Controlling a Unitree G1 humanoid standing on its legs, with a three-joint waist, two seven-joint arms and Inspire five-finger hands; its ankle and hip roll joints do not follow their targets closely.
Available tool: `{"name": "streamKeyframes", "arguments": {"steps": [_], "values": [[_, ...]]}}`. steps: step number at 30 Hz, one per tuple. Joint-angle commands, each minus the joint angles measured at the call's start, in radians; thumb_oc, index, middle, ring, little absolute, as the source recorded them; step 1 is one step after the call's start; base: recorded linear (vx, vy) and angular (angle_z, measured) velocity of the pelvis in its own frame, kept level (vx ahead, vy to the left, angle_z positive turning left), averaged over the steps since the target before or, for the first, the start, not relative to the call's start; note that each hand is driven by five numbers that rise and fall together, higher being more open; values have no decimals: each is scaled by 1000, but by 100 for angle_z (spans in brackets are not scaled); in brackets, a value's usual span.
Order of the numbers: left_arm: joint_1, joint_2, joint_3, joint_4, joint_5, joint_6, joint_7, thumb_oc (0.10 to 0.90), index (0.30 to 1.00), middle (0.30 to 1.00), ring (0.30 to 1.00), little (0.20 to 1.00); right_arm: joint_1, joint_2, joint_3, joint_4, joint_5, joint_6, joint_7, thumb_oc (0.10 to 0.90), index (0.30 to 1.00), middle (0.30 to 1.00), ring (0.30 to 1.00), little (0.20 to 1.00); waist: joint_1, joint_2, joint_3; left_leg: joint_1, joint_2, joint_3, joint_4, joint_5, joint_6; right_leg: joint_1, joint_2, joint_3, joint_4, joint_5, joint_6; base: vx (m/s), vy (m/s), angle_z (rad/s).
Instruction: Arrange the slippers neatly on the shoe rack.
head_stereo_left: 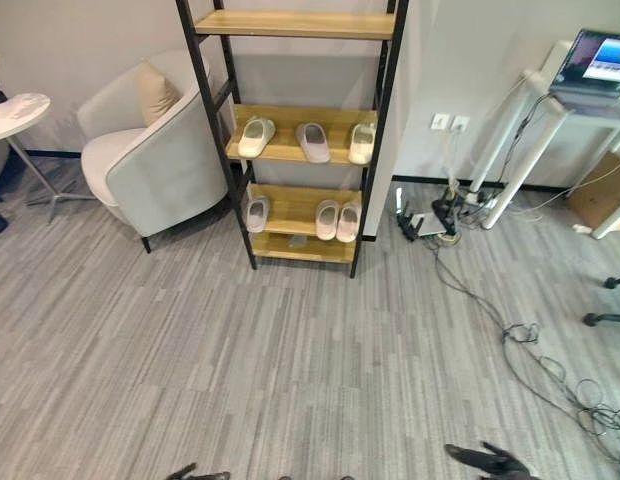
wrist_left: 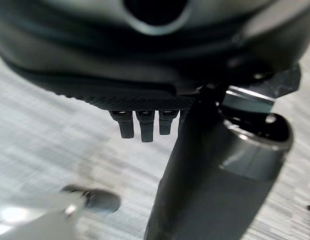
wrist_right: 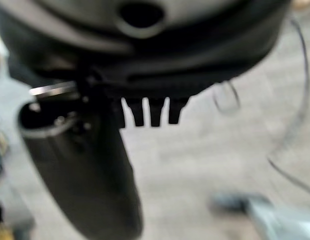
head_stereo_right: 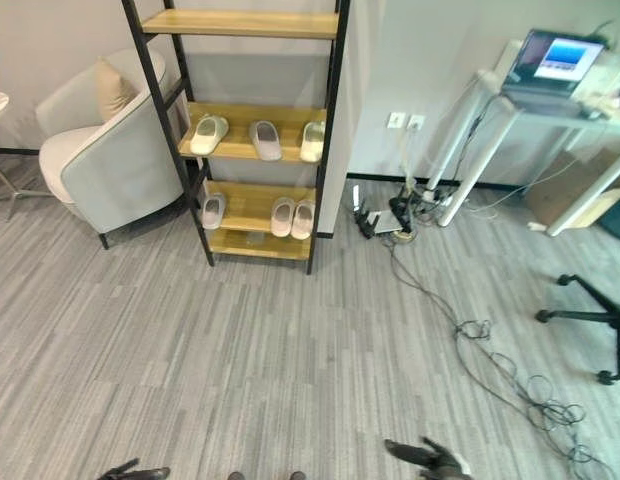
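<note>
Shoe rack point(head_stereo_left: 290, 140): black frame, wooden shelves, standing against the wall. Six slippers on it, three per shelf.

Middle shelf: cream slipper point(head_stereo_left: 256, 136) on the left, pinkish slipper point(head_stereo_left: 313, 142) in the centre, pale slipper point(head_stereo_left: 362, 142) on the right. All three spaced apart. Long axes run front to back. The left one is angled slightly, the other two sit roughly straight.

Lower shelf: single slipper point(head_stereo_left: 257, 213) at the left end, apart from the others. Pair of slippers point(head_stereo_left: 338, 220) at the right, side by side and just about touching. Long axes front to back as well, toes away from the wall as far as I can tell.

Top shelf point(head_stereo_left: 295, 23) carries nothing that I can see.

Surroundings: grey armchair point(head_stereo_left: 160, 155) with a beige cushion point(head_stereo_left: 156, 93) sits just left of the rack, near its left post. Round white tabletop point(head_stereo_left: 15, 112) at far left. Right of the rack: wall sockets point(head_stereo_left: 449, 123), a power strip with cables point(head_stereo_left: 437, 218), loose cable trailing over the grey floor point(head_stereo_left: 290, 350). White stand point(head_stereo_left: 550, 120) with an open laptop point(head_stereo_left: 598, 62) at far right, cardboard box point(head_stereo_left: 600, 190) under it. Black chair base point(head_stereo_right: 590, 315) at the right edge.

Left hand point(head_stereo_left: 198, 473) and right hand point(head_stereo_left: 490, 461) show at the lower edge, well apart from the rack. In the wrist views each has fingers straight and relaxed, holding nothing.
</note>
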Motion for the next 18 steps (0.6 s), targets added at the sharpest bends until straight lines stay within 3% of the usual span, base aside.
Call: {"name": "streamKeyframes", "arguments": {"steps": [1, 5, 10, 13, 15, 16, 17, 18], "values": [[-44, 31, -11, 31, 16, -51, 31, 800, 900, 900, 900, 900, 2, -22, 32, -12, -16, -42, -47, 800, 900, 900, 900, 900, -7, -13, -32, 17, 55, 28, 2, -60, -52, 27, -61, -1, 5, -92, 121, 0, 0, 0], [-48, -6, -38, 30, 26, -44, 41, 800, 900, 900, 900, 900, 16, 45, 71, -30, -47, -37, -66, 800, 900, 900, 900, 900, -10, -10, -29, 12, 53, 21, 2, -59, -55, 28, -65, -10, 5, -98, 118, 6, -2, 1], [-48, -24, -55, 28, 30, -40, 51, 800, 900, 900, 900, 900, 18, 63, 71, -60, -22, -43, -72, 800, 900, 900, 900, 900, -12, -10, -15, 21, 56, 23, 2, -61, -58, 42, -65, -17, 5, -102, 112, 53, -37, 4], [-67, -31, -85, 8, 25, -47, 64, 800, 900, 900, 900, 900, -2, 69, 96, -108, -34, -51, -81, 800, 900, 900, 900, 900, -17, -15, 35, 38, 60, 17, 2, -60, -58, 45, -62, -26, 5, -93, 96, 13, -46, 4], [-77, -32, -93, -1, 16, -51, 66, 800, 900, 900, 900, 900, -10, 71, 101, -110, -34, -51, -82, 800, 900, 900, 900, 900, -17, -22, 57, 4, 61, 17, 68, -77, -62, 35, -68, -29, 20, -97, 92, -49, -34, 7], [-94, -32, -109, -23, 6, -60, 68, 800, 900, 900, 900, 900, -6, 67, 105, -114, -36, -54, -79, 800, 900, 900, 900, 900, -12, -38, 93, -94, 58, 44, 237, -101, -93, 32, -85, -53, 43, -121, 75, -19, -38, 21], [-102, -36, -117, -33, 8, -63, 74, 800, 900, 900, 900, 900, -6, 64, 107, -111, -43, -52, -83, 800, 900, 900, 900, 900, -11, -42, 107, -159, 74, 59, 315, -70, -110, 35, -89, -67, 36, -127, 69, -19, -38, 36], [-102, -36, -117, -33, 8, -63, 74, 800, 900, 900, 900, 900, -6, 64, 107, -111, -43, -52, -83, 800, 900, 900, 900, 900, -11, -42, 106, -161, 74, 59, 316, -70, -110, 35, -88, -67, 36, -127, 69, 52, 23, 63]]}}
